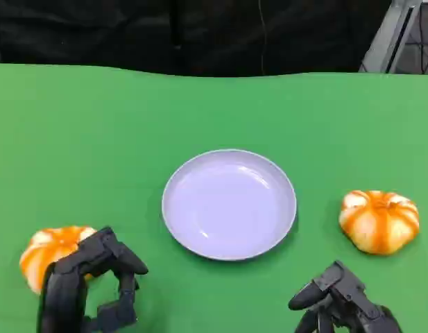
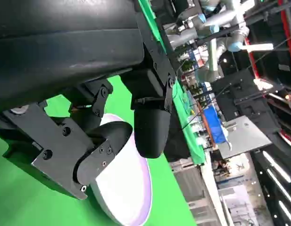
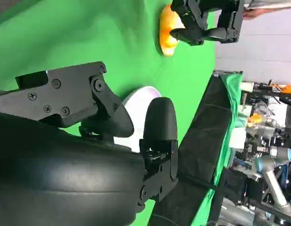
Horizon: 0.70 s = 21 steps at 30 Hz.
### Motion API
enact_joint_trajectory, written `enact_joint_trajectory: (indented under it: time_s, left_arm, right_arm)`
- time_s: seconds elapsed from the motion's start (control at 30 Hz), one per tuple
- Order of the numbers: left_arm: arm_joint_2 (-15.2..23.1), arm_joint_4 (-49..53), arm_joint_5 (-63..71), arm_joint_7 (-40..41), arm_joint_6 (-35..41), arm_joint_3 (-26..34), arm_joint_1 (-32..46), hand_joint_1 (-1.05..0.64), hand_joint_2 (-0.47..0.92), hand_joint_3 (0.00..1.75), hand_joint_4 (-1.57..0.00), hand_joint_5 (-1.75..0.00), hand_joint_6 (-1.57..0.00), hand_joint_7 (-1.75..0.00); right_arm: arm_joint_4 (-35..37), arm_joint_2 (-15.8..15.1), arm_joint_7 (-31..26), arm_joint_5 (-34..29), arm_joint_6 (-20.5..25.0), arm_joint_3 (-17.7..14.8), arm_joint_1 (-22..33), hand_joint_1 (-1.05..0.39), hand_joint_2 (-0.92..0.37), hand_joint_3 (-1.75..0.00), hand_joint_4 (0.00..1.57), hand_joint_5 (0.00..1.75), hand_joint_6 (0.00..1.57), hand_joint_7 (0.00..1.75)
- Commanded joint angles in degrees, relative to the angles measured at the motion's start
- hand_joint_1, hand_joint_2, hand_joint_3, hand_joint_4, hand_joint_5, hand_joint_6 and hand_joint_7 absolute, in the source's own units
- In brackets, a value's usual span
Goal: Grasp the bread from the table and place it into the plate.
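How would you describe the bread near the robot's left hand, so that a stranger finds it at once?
Start from the white plate in the middle of the green table. Look toward the robot's left: an orange-and-white bread lies there. Unlike the other bread, the left hand partly covers it.

Green cloth-covered table (image 1: 214,111) fills most of head view, w/ black curtain (image 1: 186,35) as backdrop right behind its far edge and a grey metal frame (image 1: 397,35) slanting in at upper right corner. Left wrist view: busy lab bkgd beyond the table, w/ light-coloured robot arms (image 2: 220,28), a blue object (image 2: 213,125), a grey panel (image 2: 244,136) and bright strip lights (image 2: 277,179) on a dark ceiling. Right wrist view: black drape (image 3: 202,155) hanging off the table side, pale wall (image 3: 258,47), cluttered bench w/ orange bits (image 3: 282,88).
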Motion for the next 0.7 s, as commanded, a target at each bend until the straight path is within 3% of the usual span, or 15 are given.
enact_joint_trajectory:
  time_s: [0.03, 0.57, 0.63, 0.7]
  left_arm:
    - [0.55, -0.20, 0.22, 0.07, -0.31, 0.59, -0.13, -0.07, 0.39, 1.40, -0.86, -1.66, -0.84, -1.47]
    - [0.65, -0.51, -0.51, -0.51, 0.06, 0.57, -0.05, -0.07, 0.39, 1.41, -0.85, -1.64, -0.84, -1.43]
    - [1.06, -0.12, -1.57, -1.43, -0.29, 0.44, -0.28, -0.09, 0.47, 1.23, -0.83, -1.51, -0.87, -1.16]
    - [1.37, 0.37, -2.56, -2.44, -0.90, 0.29, -0.51, -0.13, 0.63, 0.90, -0.82, -1.35, -0.92, -0.81]
  right_arm:
    - [0.21, -0.29, -0.36, 0.00, -0.59, -0.45, -0.05, -0.06, -0.92, -1.16, 0.35, 1.75, 0.16, 1.75]
    - [0.15, -0.11, -0.30, 0.32, -0.63, -0.30, -0.04, -0.06, -0.92, -1.17, 0.36, 1.75, 0.16, 1.75]
    - [0.36, -0.12, -0.27, 0.34, -0.87, -0.28, -0.15, -0.05, -0.92, -1.17, 0.36, 1.75, 0.16, 1.75]
    - [0.46, -0.13, -0.32, 0.27, -1.00, -0.29, -0.15, -0.05, -0.92, -1.17, 0.36, 1.75, 0.16, 1.75]
